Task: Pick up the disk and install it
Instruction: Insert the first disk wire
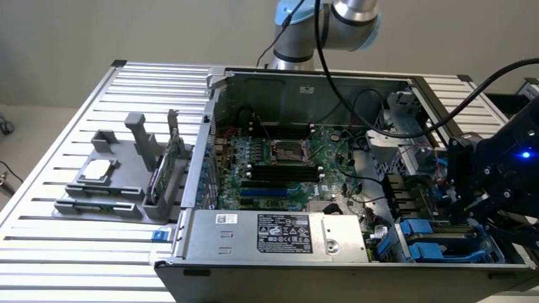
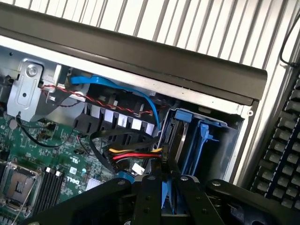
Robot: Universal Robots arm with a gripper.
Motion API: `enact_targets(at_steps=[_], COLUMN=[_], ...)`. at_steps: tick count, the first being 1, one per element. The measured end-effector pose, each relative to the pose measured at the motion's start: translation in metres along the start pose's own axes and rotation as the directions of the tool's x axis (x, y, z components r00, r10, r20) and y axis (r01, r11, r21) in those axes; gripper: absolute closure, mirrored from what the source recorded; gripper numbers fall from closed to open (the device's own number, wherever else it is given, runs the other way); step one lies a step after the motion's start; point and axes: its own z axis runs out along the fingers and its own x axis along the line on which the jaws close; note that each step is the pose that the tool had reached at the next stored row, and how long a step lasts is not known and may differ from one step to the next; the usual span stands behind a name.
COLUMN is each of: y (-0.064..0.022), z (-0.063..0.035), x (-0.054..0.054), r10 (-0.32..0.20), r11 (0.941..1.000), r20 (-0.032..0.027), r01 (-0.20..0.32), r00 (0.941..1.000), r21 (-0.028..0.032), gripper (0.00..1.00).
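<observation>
Slatted table (image 1: 50,252) is carrying the open PC case (image 1: 337,278), motherboard (image 1: 278,158) facing up. A grey parts fixture (image 1: 110,183) is sitting on the table at the exterior view's left, well clear of the work.

Arm is reaching over the case corner at the exterior view's lower right, gripper (image 1: 473,211) hanging just above the drive bay (image 1: 438,243).

On the wrist view the bay (image 2: 225,140) is lying straight ahead of the gripper (image 2: 165,182). A bare blue caddy (image 2: 204,136) is standing on edge in the slot beside the one being worked.

The disk (image 2: 169,145) is showing edge-on: a dark slab with a blue carrier edge, running from between the fingers (image 2: 147,197) into the bay. Long axis is lying along the gripper's approach line and pointing into the slot. Label face isn't readable from this angle, so I'm calling it the disk on shape and blue frame only.

Fingers are looking clamped on its near end, with the blue strip sitting tight between them.

A yellow/red power lead (image 2: 136,152) is running just beside the disk on the motherboard side, close to touching. How far the disk is seated, I can't tell.
</observation>
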Motion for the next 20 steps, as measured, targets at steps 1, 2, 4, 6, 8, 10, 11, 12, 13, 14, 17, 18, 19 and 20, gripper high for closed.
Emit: enact_targets(at_steps=[1, 2, 4, 6, 8, 10, 11, 12, 13, 14, 17, 18, 19, 20], y=[0.0003, 0.0007, 0.0015, 0.0022, 0.0029, 0.0036, 0.0038, 0.0041, 0.0044, 0.0047, 0.0061, 0.0066, 0.007, 0.0073], z=[0.0006, 0.0012, 0.0026, 0.0037, 0.0049, 0.0057, 0.0061, 0.0064, 0.0066, 0.0069, 0.0078, 0.008, 0.0082, 0.0084], x=[-0.0002, -0.0004, -0.0008, -0.001, -0.001, -0.0003, 0.0001, 0.0006, 0.001, 0.0015, 0.0029, 0.0033, 0.0038, 0.0039], r10=[0.009, 0.018, 0.034, 0.047, 0.058, 0.067, 0.071, 0.076, 0.081, 0.085, 0.096, 0.099, 0.103, 0.105], r11=[1.0, 0.9998, 0.9994, 0.9989, 0.9983, 0.9977, 0.9974, 0.9971, 0.9967, 0.9963, 0.9953, 0.995, 0.9946, 0.9944], r20=[0.0011, 0.002, 0.0033, 0.0046, 0.0055, 0.0065, 0.0069, 0.0074, 0.008, 0.0083, 0.0094, 0.0097, 0.0102, 0.0103], r01=[-0.009, -0.018, -0.034, -0.047, -0.058, -0.067, -0.071, -0.076, -0.08, -0.085, -0.096, -0.099, -0.103, -0.105], r00=[1.0, 0.9998, 0.9994, 0.9989, 0.9983, 0.9978, 0.9974, 0.9971, 0.9967, 0.9964, 0.9954, 0.995, 0.9946, 0.9944], r21=[-0.0012, -0.0023, -0.0046, -0.0064, -0.0079, -0.009, -0.0097, -0.0103, -0.0109, -0.0115, -0.013, -0.0136, -0.014, -0.0144], gripper=[0.82, 0.82, 0.82, 0.82, 0.82, 0.82, 0.82, 0.82, 0.82, 0.82, 0.82, 0.82, 0.82, 0.82])
